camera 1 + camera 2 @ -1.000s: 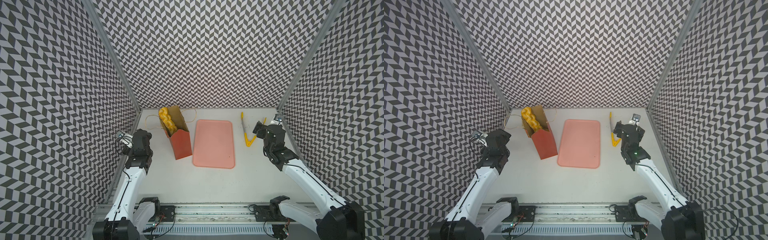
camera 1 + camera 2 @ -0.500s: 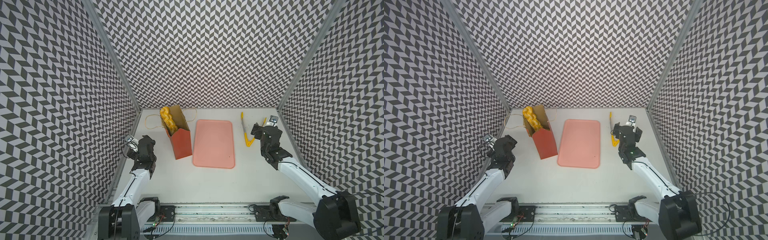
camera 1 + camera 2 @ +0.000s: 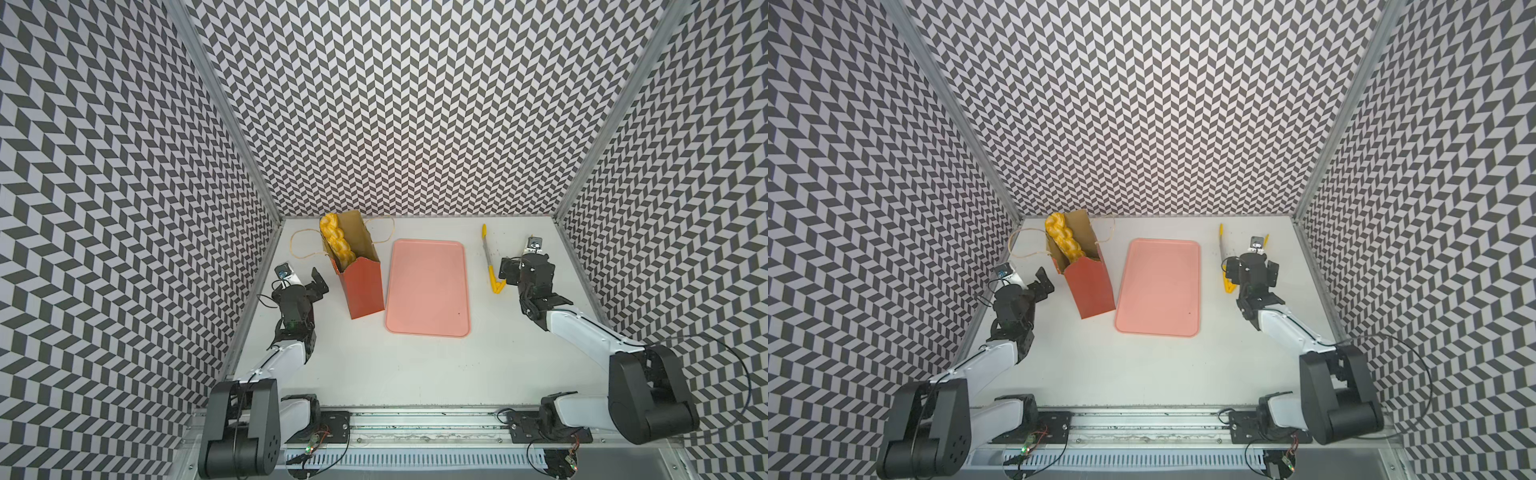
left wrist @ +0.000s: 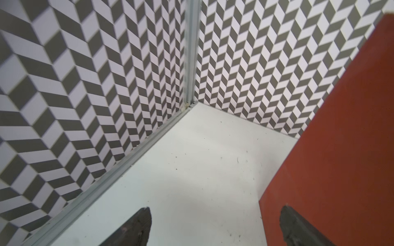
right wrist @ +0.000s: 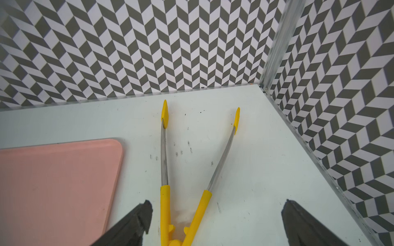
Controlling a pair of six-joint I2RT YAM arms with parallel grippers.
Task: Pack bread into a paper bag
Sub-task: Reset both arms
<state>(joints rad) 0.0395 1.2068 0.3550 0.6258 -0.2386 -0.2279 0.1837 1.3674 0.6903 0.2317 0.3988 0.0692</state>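
The bag (image 3: 361, 286) stands upright just beside the tray (image 3: 428, 286), on the left arm's side, with its mouth open. A braided loaf (image 3: 338, 243) stands on end in it. The loaf leans on the brown inner wall and its top pokes above the rim. Both top views show this (image 3: 1065, 241). Whether more bread lies deeper cannot be told. One twine handle (image 3: 305, 243) droops on the side away from the tray. The tongs (image 5: 164, 159) lie flat and spread on the tray's other side, near it but apart.

The left gripper (image 4: 215, 213) is spread wide and holds nothing. It hangs low on the side of the bag away from the tray, and one finger (image 4: 298, 225) shows against the bag's red wall (image 4: 341, 149). The right gripper (image 5: 217, 204) is also wide apart and holds nothing. It sits above the tongs' hinged end, on the far side of them from the tray.

Since a second ago both arms have folded back and down toward their bases. The left gripper has drifted a little nearer the tray and bag, and the right one slightly nearer the tray. The jaws have stayed wide. Bag, loaf, tray and tongs lie as before.
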